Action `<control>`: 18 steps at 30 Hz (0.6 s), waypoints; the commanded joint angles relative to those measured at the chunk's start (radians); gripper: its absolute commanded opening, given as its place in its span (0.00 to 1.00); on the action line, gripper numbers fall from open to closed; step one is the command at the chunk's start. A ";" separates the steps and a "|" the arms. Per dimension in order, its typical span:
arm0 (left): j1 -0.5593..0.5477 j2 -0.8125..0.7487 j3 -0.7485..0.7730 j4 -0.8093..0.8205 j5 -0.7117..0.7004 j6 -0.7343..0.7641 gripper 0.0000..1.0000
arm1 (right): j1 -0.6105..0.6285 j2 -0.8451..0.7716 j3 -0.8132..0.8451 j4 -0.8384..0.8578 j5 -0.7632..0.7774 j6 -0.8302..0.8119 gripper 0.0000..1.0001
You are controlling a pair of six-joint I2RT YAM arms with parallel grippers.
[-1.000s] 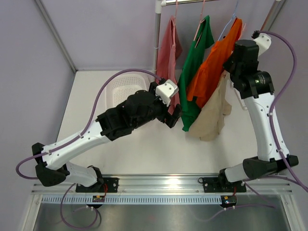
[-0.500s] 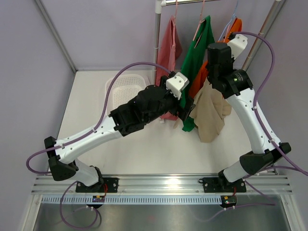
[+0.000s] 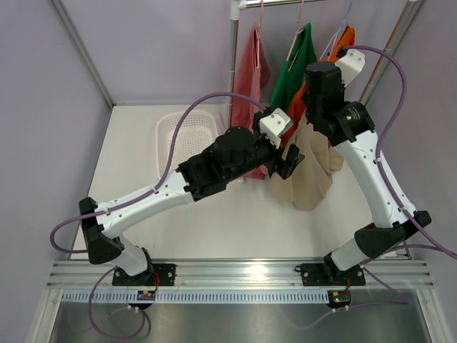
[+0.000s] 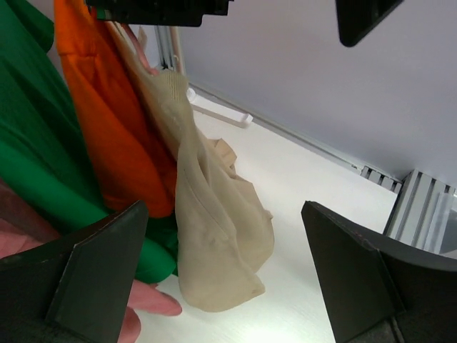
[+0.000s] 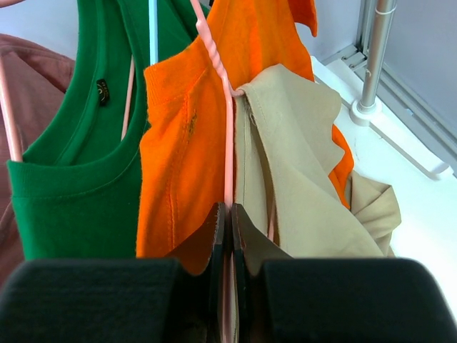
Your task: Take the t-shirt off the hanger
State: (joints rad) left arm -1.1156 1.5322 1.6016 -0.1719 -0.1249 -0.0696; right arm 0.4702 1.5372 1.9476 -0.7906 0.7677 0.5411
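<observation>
- Because the beige t-shirt (image 4: 221, 250) is light, limp cloth that will probably bunch and drag rather than slide, you would do best to take a thick fold of its lower body, not the neck caught on the wire.
- It hangs on the pink hanger (image 5: 228, 143), pressed against the orange t-shirt (image 5: 178, 164), with its bottom drooping toward the counter (image 3: 214, 214).
- Your right end effector (image 5: 228, 214) is pinched closed on the hanger's wire, below the twisted neck.
- Your left end effector (image 4: 228, 279) gapes almost fully wide and holds nothing; the beige bulk lies ahead, between its fingers.
- Since a second ago, your left arm has swung right from the rose shirt to the beige one, and your right arm has carried the hanger leftward to meet it.
</observation>
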 commanded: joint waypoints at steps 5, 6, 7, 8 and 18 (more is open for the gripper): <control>-0.006 0.066 0.054 0.100 0.007 0.036 0.88 | 0.022 -0.107 0.016 0.022 -0.039 0.048 0.00; -0.006 0.071 0.055 0.101 0.008 0.036 0.88 | 0.024 -0.118 0.014 0.019 -0.042 0.051 0.00; -0.006 0.075 0.058 0.100 0.007 0.036 0.86 | 0.024 -0.124 0.011 0.014 -0.047 0.049 0.00; -0.006 0.075 0.060 0.100 0.005 0.036 0.84 | 0.024 -0.129 0.013 0.011 -0.056 0.048 0.00; -0.007 0.079 0.080 0.078 0.008 0.040 0.31 | 0.027 -0.132 0.022 0.008 -0.048 0.030 0.00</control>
State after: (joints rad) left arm -1.1175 1.6253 1.6371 -0.1356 -0.1226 -0.0345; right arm 0.4831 1.4101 1.9446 -0.8143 0.7055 0.5659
